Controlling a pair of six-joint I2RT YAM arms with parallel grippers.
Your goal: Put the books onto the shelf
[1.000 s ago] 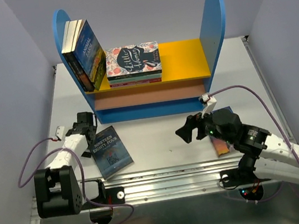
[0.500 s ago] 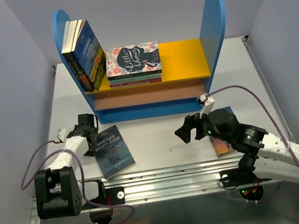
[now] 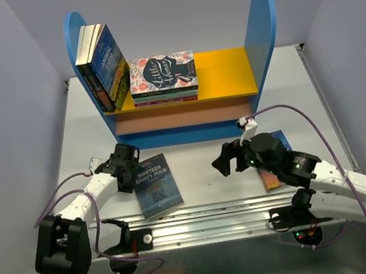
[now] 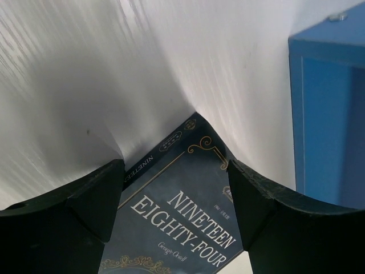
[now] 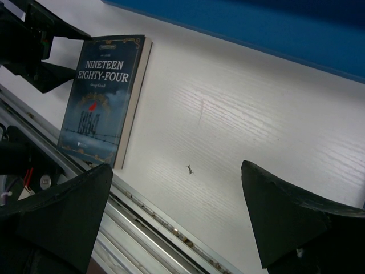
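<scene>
While most of the surface (image 3: 201, 165) is bare white, the shelf (image 3: 260, 29) at the back already has stuff on it, so this looks partly done, not freshly started. On the yellow board a few books (image 3: 105, 66) lean against the left blue panel. Next to them Little Women (image 3: 162, 72) lies flat on a thin stack. The lower board looks empty from here.

What's left, as far as I can see, is two loose ones. Nineteen Eighty-Four (image 3: 156, 186) lies face up near the front rail, a bit left of middle. A second book (image 3: 270, 179) sits over on the right, mostly hidden under the right arm, so I can't read its cover.

The left gripper (image 3: 130, 164) is down at the top corner of Nineteen Eighty-Four with its jaws apart, one either side of that corner. It isn't clamped on anything, and the book is flat on the surface. The right gripper (image 3: 229, 159) hangs above the middle of the surface, jaws wide apart, holding nothing.

My guess is Nineteen Eighty-Four is the one in hand, and the pick itself isn't done yet.
</scene>
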